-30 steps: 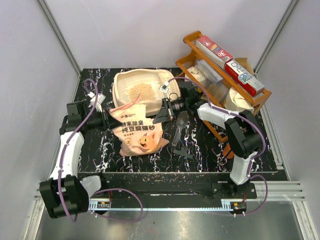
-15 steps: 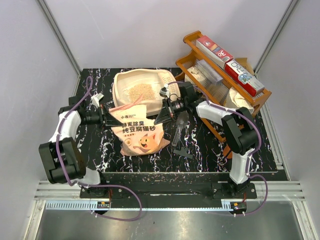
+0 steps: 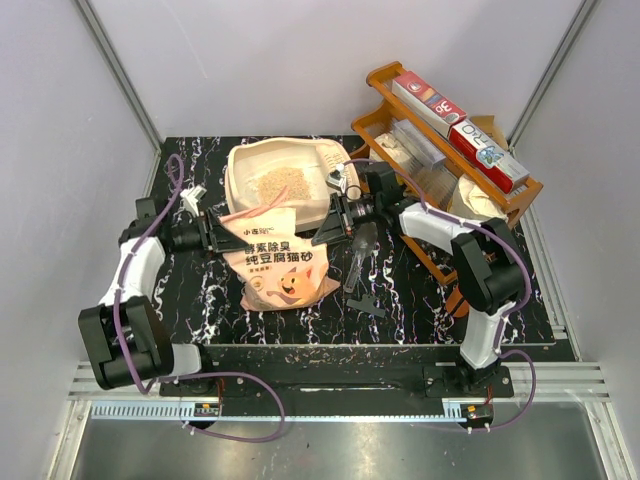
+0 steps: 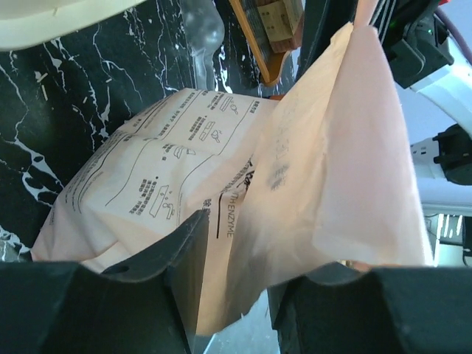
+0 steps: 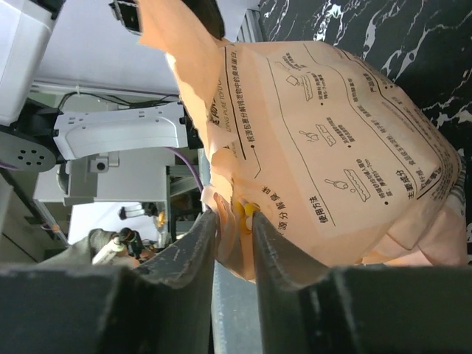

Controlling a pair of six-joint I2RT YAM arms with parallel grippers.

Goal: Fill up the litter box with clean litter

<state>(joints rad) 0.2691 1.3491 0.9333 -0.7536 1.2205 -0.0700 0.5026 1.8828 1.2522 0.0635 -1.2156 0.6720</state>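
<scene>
The cream litter box (image 3: 240, 165) sits at the back middle of the table, with a pile of clean litter (image 3: 281, 184) inside. In front of it lies the pink-orange litter bag (image 3: 280, 265), its torn top toward the box. My left gripper (image 3: 212, 232) is at the bag's left top corner. Its jaws (image 4: 254, 251) stand open, and the bag's edge (image 4: 295, 184) lies loose between them. My right gripper (image 3: 330, 228) is at the right top corner. Its jaws (image 5: 232, 217) are slightly parted round the crumpled bag edge (image 5: 243, 221).
A brown wooden rack (image 3: 385, 76) with boxes stands at the back right. A grey translucent scoop (image 3: 360, 248) and a small black piece (image 3: 368, 303) lie on the black marble table (image 3: 400, 310) right of the bag.
Both grippers' jaws have parted on the bag's top corners. The left arm swung its elbow up and back toward the table's left edge. The bag lies about where it was.
</scene>
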